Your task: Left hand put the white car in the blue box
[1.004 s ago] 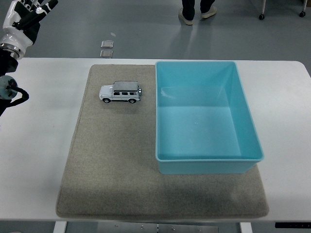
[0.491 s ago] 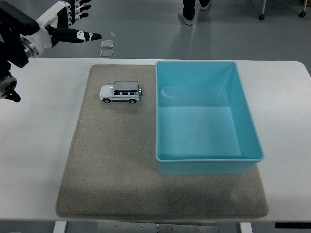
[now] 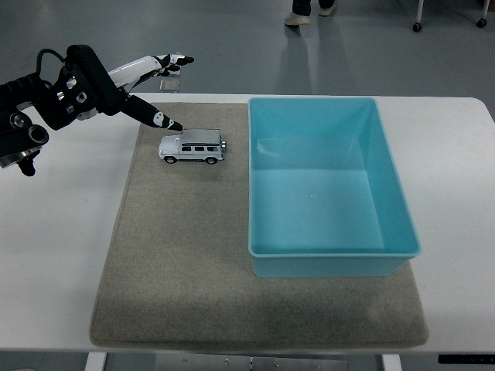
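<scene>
My left hand (image 3: pixel 143 85) reaches in from the left edge with its fingers spread and holding nothing; one dark fingertip (image 3: pixel 175 125) points down just above and to the left of the white car (image 3: pixel 192 147), near it but, as far as I can tell, not touching. The hand is hard and jointed, with black shells and pale segments along the fingers, and a cable loops over the wrist. The white car stands upright on its wheels on the far left part of the mat (image 3: pixel 186 263), nose to the left, just beside the blue box (image 3: pixel 332 251) but apart from its left wall. It is a small boxy off-roader shape, glossy with dark windows and a grey roof, so I judge it rigid and slick, best pinched across its flat sides. The mat is a coarse beige rectangle with rounded corners, looking like felt or woven fabric, lying on the smooth white table (image 3: pixel 54 255). The blue box is a deep rectangular tub of shiny plastic with a rolled rim and nothing inside. So nothing of the task is done yet: I have to close on the car, lift it over the rim, and release it in the box. A person's shoes (image 3: pixel 305 14) show on the grey floor beyond.
</scene>
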{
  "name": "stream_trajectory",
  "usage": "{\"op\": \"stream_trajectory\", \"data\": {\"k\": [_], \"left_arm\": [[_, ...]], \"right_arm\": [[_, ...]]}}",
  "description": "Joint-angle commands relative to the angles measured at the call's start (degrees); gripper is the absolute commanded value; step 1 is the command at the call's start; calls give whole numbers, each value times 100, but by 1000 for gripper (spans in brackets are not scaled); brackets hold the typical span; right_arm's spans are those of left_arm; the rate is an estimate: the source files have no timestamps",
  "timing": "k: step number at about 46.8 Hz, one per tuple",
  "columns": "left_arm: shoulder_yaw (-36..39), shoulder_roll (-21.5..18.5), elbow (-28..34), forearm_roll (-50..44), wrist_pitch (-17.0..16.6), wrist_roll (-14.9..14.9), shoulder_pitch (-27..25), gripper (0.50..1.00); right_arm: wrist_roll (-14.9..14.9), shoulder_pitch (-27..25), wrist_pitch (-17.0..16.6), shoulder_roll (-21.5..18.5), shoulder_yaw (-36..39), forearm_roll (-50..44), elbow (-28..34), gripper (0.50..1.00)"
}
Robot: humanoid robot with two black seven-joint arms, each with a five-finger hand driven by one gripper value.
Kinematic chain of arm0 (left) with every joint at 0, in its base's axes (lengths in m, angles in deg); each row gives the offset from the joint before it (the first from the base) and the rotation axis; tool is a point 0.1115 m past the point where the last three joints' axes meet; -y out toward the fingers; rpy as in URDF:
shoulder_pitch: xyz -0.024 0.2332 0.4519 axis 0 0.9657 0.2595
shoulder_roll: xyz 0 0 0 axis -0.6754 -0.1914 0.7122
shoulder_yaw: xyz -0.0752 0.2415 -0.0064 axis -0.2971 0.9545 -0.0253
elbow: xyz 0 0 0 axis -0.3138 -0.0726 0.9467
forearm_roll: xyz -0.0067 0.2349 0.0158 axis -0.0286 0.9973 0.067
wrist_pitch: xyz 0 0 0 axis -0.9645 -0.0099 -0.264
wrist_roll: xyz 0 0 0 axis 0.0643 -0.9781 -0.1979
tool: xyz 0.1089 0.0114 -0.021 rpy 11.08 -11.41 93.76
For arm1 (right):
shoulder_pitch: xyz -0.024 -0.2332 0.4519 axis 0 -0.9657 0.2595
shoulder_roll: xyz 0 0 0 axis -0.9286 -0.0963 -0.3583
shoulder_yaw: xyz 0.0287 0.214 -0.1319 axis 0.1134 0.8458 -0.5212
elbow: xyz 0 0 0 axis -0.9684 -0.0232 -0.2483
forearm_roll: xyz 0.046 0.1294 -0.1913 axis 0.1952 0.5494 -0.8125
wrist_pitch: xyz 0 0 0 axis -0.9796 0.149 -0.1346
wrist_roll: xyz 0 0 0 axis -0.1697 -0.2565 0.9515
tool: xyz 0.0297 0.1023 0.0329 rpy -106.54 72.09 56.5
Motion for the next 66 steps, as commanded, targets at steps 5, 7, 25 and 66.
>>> {"op": "stream_trajectory", "data": {"k": [5, 7, 25, 66], "left_arm": [[149, 45, 106, 36, -1, -354, -82, 994], [167, 71, 141, 36, -1, -442, -91, 992], [483, 440, 247, 53, -141, -926, -161, 924], [1063, 1355, -703, 150, -502, -926, -117, 919]], "right_arm": [[0, 0, 0, 0, 3, 0, 0, 936], [0, 0, 0, 0, 3, 0, 0, 936], [0, 0, 0, 0, 3, 0, 0, 936], [0, 0, 0, 0, 3, 0, 0, 936]]}}
